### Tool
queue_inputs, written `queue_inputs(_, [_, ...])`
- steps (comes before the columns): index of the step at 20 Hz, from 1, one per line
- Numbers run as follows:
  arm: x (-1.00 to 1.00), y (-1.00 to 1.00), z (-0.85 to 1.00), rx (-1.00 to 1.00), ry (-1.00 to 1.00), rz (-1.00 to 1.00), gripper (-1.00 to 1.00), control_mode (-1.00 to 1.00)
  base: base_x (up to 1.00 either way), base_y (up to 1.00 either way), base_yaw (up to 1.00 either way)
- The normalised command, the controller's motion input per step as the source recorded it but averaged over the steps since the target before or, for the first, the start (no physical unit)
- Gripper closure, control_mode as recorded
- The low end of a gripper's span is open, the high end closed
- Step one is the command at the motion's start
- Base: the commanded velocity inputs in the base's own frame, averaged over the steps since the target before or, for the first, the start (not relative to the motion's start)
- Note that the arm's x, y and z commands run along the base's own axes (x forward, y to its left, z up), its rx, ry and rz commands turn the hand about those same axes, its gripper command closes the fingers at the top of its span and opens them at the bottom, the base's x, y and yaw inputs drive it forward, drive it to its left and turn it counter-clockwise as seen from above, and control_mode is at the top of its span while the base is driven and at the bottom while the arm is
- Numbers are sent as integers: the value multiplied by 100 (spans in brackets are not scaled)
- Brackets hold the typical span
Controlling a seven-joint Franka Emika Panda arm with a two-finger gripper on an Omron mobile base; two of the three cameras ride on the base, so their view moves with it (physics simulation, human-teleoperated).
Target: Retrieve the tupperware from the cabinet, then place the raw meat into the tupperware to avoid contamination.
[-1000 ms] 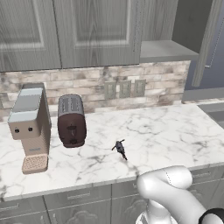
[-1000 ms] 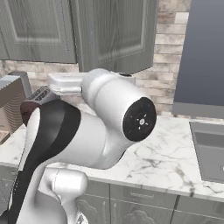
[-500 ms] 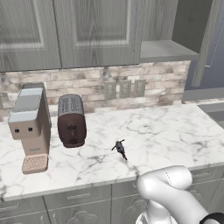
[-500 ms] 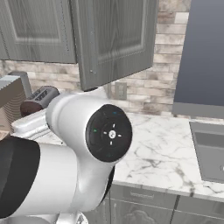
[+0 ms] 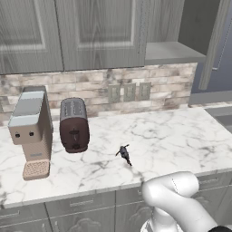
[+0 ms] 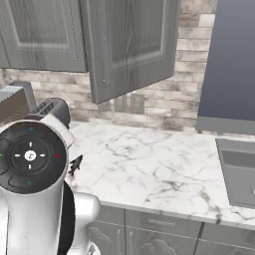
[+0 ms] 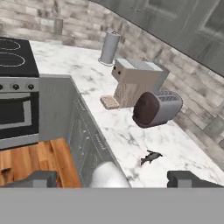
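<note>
Hand view: gripper faces away from the cabinet

Hand view has the gripper [image 7: 113, 179] spread wide with nothing between its tips. It sits high off the worktop's [image 7: 127, 135] front edge and looks along the worktop toward the toaster [image 7: 156, 108] and coffee machine [image 7: 133, 82].

The cabinet [image 5: 97, 31] hangs high over the worktop's back edge. Its right door [image 5: 212, 45] is swung out, and a flat shelf [image 5: 174, 52] is bared above the right back corner. The part of the shelf in sight looks bare, and I cannot tell whether the tupperware sits deeper in.

The meat [image 5: 123, 154] lies mid-worktop, near the front edge and just right of the toaster, with its long axis running slantwise front to back.

My judgement is that the opening lies up and to the right of the hand, behind where it looks. The next move therefore calls for a lift and a turn before any reach.
</note>
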Motion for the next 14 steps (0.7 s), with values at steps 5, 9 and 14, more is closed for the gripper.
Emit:
queue_inputs(5, [-34,70,-35,-33,-4,15,-100,-100,0,0,0])
queue_inputs(9, [-16,73,-28,-31,-9,14,-100,-100,0,0,0])
queue_inputs(14, [4,60,-13,-23,-8,6,-100,-100,0,0,0])
